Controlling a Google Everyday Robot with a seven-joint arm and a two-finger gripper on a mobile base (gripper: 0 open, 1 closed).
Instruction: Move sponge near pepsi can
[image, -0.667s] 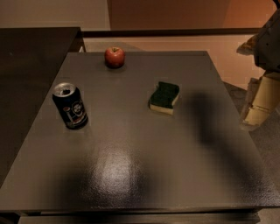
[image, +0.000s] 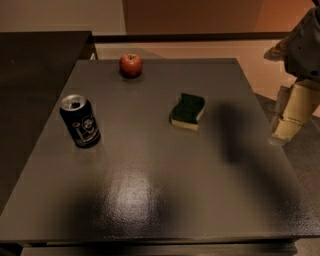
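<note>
The sponge (image: 188, 111), dark green on top with a pale yellow base, lies flat on the dark grey table (image: 150, 200), right of centre. The pepsi can (image: 80, 121), dark with a silver top and a round logo, stands upright at the table's left side, well apart from the sponge. My gripper (image: 285, 131) hangs with its pale beige end pointing down, off the table's right edge. It is to the right of the sponge, holds nothing and touches nothing.
A red apple (image: 131, 65) sits near the table's far edge, left of centre. A dark counter (image: 35, 75) adjoins the table on the left. The arm's shadow (image: 235, 135) falls on the table right of the sponge.
</note>
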